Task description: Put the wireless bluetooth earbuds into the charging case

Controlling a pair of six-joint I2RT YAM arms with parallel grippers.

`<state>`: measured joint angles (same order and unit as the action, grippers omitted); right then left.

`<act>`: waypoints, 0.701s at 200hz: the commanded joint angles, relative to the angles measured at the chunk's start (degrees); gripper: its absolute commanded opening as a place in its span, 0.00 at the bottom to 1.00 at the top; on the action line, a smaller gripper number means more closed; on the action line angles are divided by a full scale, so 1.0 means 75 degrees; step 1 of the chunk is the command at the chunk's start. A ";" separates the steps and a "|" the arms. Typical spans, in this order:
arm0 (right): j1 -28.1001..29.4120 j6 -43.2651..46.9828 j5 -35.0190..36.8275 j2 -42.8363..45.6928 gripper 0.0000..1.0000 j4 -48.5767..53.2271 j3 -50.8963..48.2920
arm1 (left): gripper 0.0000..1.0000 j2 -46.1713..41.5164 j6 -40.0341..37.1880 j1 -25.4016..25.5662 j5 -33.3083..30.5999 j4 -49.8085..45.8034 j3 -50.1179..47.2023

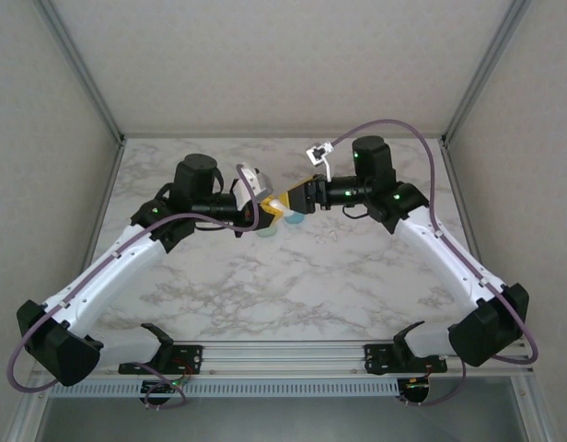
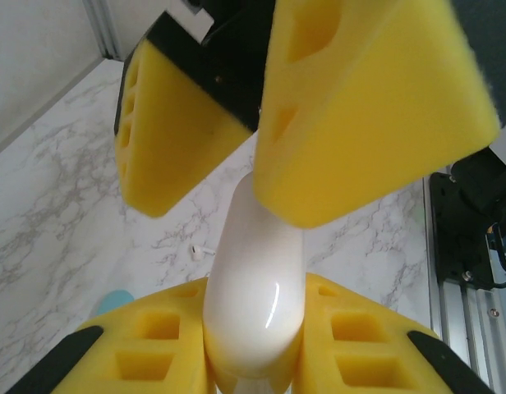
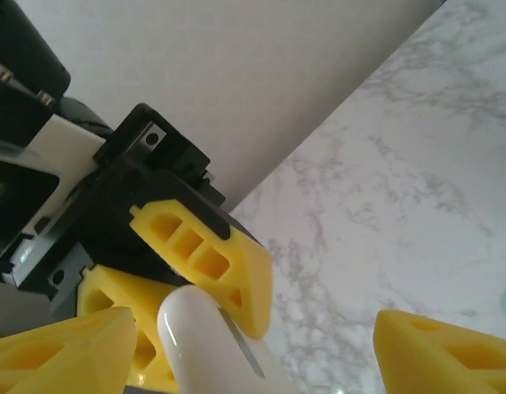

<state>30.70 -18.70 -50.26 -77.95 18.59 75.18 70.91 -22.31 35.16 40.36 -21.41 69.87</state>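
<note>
Veined marble table (image 1: 265,285); glossy rounded case (image 2: 255,287).

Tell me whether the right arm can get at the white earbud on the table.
Probably yes, after backing off. The right gripper stands open but straddles the case that the left gripper holds. The earbud lies bare on the table beyond.

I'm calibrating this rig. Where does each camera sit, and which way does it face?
Top external: above and behind the bases, looking down on the marble table; both arms show.
Left wrist: on the left arm, facing the right gripper; own jaws clamp the white case.
Right wrist: on the right arm, facing the left gripper; own jaws open.
Shared: both wrist views show the white case.
</note>
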 commanded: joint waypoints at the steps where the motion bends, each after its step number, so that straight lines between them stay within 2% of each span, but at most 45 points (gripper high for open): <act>1: 0.0067 0.0632 -0.0231 0.0206 0.80 0.0545 -0.0042 | 0.08 0.0036 0.0006 0.0038 0.0056 0.0101 0.0423; 20: 0.0067 0.1946 0.0348 0.0824 0.76 0.0287 -0.0551 | 0.08 0.0118 -0.0159 0.0035 0.0252 -0.0254 0.0594; 37: 0.0067 0.3468 0.0498 0.1246 0.72 0.0129 -0.0869 | 0.08 0.0182 -0.0346 0.0035 0.0492 -0.0534 0.0706; 45: 0.0073 0.4186 0.0533 0.1356 0.67 0.0132 -0.0964 | 0.08 0.0217 -0.0349 0.0035 0.0532 -0.0644 0.0750; 63: 0.0125 0.5820 0.0441 0.1400 0.64 0.0605 -0.0837 | 0.08 0.0230 -0.0459 0.0035 0.0619 -0.0816 0.0844; 75: 0.0173 0.6141 0.0761 0.1326 0.63 0.0635 -0.0702 | 0.08 0.0248 -0.0482 0.0035 0.0650 -0.0830 0.0862; 113: 0.0331 0.6976 0.0927 0.0831 0.58 0.1059 -0.0047 | 0.08 0.0306 -0.0482 0.0038 0.0750 -0.0812 0.0903; 130: 0.0344 0.7024 0.0988 0.0691 0.53 0.0907 0.0051 | 0.08 0.0306 -0.0494 0.0038 0.0756 -0.0830 0.0915; 140: 0.0340 0.7021 0.0889 0.0665 0.45 0.0797 0.0037 | 0.08 0.0306 -0.0506 0.0045 0.0760 -0.0829 0.0902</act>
<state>32.82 29.39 -43.94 -72.20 24.71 73.38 73.12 -24.95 35.16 43.90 -26.85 74.59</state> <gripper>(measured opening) 0.510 0.221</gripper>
